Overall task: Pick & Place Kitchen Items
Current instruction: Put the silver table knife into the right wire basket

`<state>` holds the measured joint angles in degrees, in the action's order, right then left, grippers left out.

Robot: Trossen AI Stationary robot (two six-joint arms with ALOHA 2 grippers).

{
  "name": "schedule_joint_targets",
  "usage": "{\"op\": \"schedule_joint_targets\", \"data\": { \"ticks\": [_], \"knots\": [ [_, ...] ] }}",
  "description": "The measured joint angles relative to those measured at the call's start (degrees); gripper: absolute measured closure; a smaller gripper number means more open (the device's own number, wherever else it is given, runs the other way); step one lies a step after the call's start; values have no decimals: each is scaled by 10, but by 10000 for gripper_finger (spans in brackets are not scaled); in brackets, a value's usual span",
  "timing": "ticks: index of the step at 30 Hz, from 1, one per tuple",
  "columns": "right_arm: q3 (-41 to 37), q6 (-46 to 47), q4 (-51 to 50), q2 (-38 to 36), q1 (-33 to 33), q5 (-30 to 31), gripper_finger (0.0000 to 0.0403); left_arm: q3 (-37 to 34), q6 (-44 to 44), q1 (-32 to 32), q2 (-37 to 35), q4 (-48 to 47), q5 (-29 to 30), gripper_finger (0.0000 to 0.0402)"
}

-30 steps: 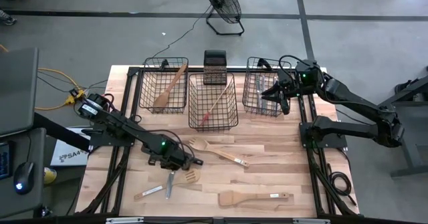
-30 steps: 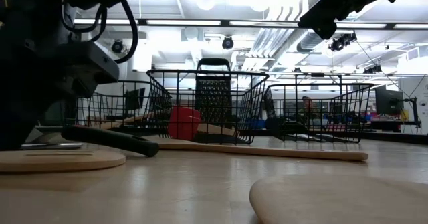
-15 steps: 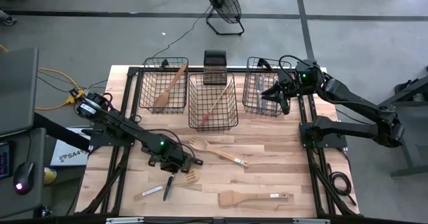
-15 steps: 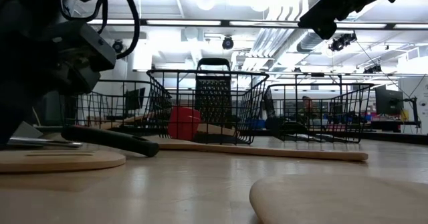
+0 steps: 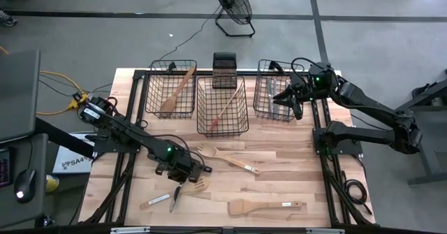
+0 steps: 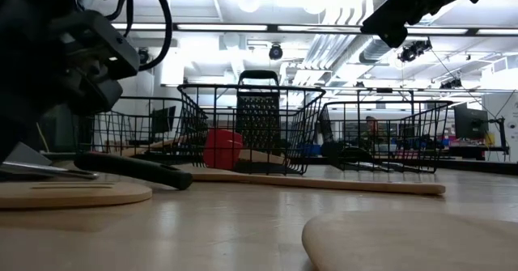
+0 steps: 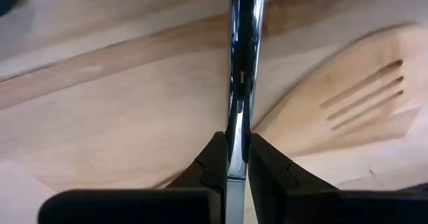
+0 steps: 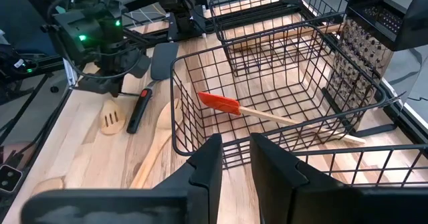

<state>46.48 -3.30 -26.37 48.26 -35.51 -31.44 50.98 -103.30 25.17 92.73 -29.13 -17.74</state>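
Note:
My left gripper [image 5: 183,177] is low over the table's near left part, shut on a slim silver metal utensil [image 5: 173,198] whose free end points toward the near edge. Beside it lie a slotted wooden spatula [image 5: 200,184] and a black-handled spatula [image 8: 142,100]. A wooden fork [image 5: 227,158] and a wooden spatula [image 5: 265,207] lie flat on the table. My right gripper [image 5: 295,103] hangs slightly open and empty above the right basket [image 5: 274,98]. My left gripper pinches the silver utensil between its two fingers [image 7: 215,158], on the thin metal strip [image 7: 238,120], which stands edge-on between them. The fingers slant down from above and the utensil runs on ahead of them. Its free end [image 6: 44,170] stays low over the table.
Three black wire baskets stand along the far edge. The left one [image 5: 171,89] holds a wooden spoon, the middle one [image 5: 222,106] a red spatula [image 8: 221,103], the right one metal cutlery. A grater [image 5: 224,70] stands behind them. Black frame rails run along both table sides.
My left gripper has stayed in place but rolled and tipped a little. The silver utensil in it has turned from flat to edge-on, and its free end has swung toward the table's left.

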Motion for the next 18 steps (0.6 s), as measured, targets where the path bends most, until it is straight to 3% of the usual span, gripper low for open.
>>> {"op": "schedule_joint_targets", "data": {
  "ticks": [18],
  "knots": [
    [0, 0, 0, 0, 0, 0, 333, 1, 36, 0, 0, 65, -1, 371]
  ]
}}
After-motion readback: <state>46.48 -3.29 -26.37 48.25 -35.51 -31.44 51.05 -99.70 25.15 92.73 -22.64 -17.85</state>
